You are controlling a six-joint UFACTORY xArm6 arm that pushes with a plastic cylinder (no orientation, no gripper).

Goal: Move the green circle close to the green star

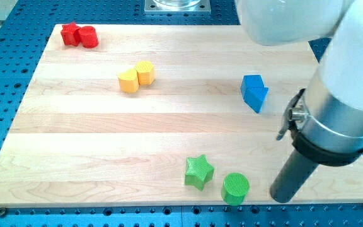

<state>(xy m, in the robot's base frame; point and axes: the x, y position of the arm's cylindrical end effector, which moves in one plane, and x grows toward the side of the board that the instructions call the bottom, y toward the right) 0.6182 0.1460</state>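
The green circle (236, 188), a short cylinder, stands near the view's bottom edge of the wooden board (169, 126). The green star (198, 171) lies just to its upper left, a small gap between them. My tip (282, 197) rests on the board to the right of the green circle, about a block's width away, not touching it. The white arm and its grey collar fill the view's right side above the rod.
Two blue blocks (254, 92), a cube and a triangle, touch each other right of centre. Two yellow blocks (136, 77), a heart shape and a hexagon, touch each other left of centre. Two red blocks (79, 35) touch at the top left corner.
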